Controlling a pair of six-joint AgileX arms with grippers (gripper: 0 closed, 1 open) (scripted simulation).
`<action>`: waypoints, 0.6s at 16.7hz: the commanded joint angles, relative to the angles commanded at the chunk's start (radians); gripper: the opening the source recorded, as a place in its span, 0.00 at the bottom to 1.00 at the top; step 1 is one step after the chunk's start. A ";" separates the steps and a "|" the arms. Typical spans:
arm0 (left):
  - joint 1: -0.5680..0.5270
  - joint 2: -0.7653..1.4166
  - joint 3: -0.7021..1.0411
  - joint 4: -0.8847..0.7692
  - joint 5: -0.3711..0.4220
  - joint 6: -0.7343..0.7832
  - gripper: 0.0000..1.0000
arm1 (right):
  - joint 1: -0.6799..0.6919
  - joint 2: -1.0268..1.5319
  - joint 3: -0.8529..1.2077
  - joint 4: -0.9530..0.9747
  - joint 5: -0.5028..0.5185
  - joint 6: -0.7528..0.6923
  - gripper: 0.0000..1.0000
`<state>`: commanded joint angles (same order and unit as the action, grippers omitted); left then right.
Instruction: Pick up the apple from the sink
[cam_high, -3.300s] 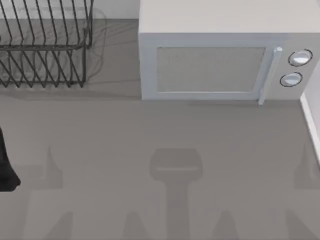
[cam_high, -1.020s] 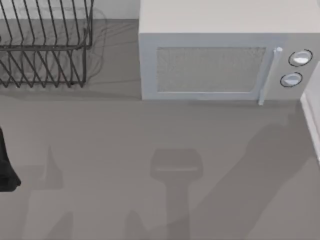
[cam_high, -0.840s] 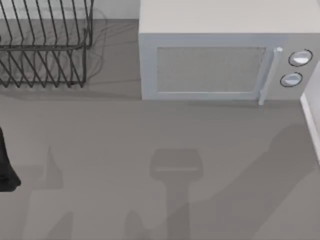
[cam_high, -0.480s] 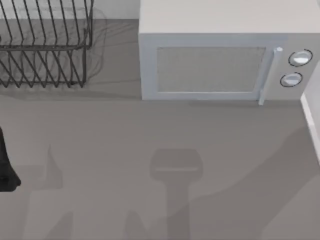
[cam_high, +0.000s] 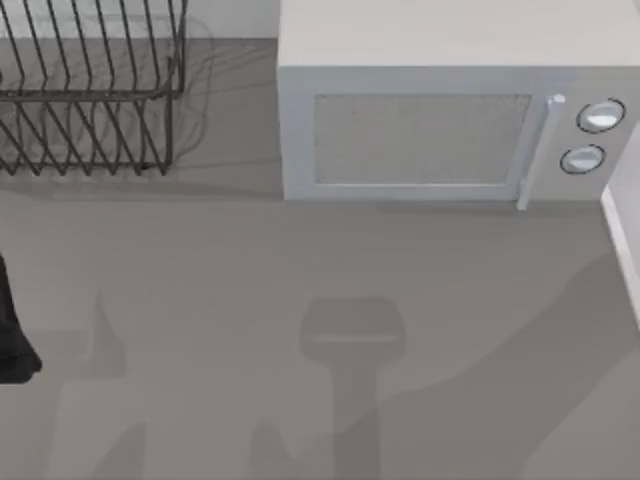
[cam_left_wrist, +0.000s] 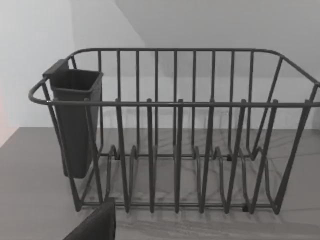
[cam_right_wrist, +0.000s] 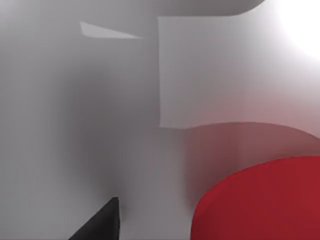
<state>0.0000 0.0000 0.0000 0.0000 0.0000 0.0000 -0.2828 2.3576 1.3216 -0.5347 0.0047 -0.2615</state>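
The apple (cam_right_wrist: 260, 200) is a bright-red rounded blob, seen very close in the right wrist view. It lies low against the pale grey sink wall (cam_right_wrist: 220, 75), which picks up a red tint from it. A black corner of my right gripper (cam_right_wrist: 102, 220) sits just beside the apple, with a gap of bare sink between them. My left arm (cam_high: 12, 335) rests at the counter's left edge, and a black corner of its gripper (cam_left_wrist: 95, 225) faces the dish rack.
A dark wire dish rack (cam_high: 90, 100) with a black cutlery cup (cam_left_wrist: 75, 120) stands at the back left. A white microwave (cam_high: 440, 120) fills the back right. A pale raised edge (cam_high: 622, 240) runs along the counter's right side.
A broad arm shadow has spread over the counter's lower right since the oldest frame, and over the last second it stayed in about the same place. The left arm, rack and microwave are unchanged.
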 joint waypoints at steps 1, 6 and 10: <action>0.000 0.000 0.000 0.000 0.000 0.000 1.00 | 0.000 0.000 0.000 0.000 0.000 0.000 0.55; 0.000 0.000 0.000 0.000 0.000 0.000 1.00 | 0.000 0.000 0.000 0.000 0.000 0.000 0.17; 0.000 0.000 0.000 0.000 0.000 0.000 1.00 | 0.000 0.000 0.000 0.000 0.000 0.000 0.00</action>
<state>0.0000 0.0000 0.0000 0.0000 0.0000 0.0000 -0.2828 2.3576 1.3216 -0.5347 0.0047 -0.2615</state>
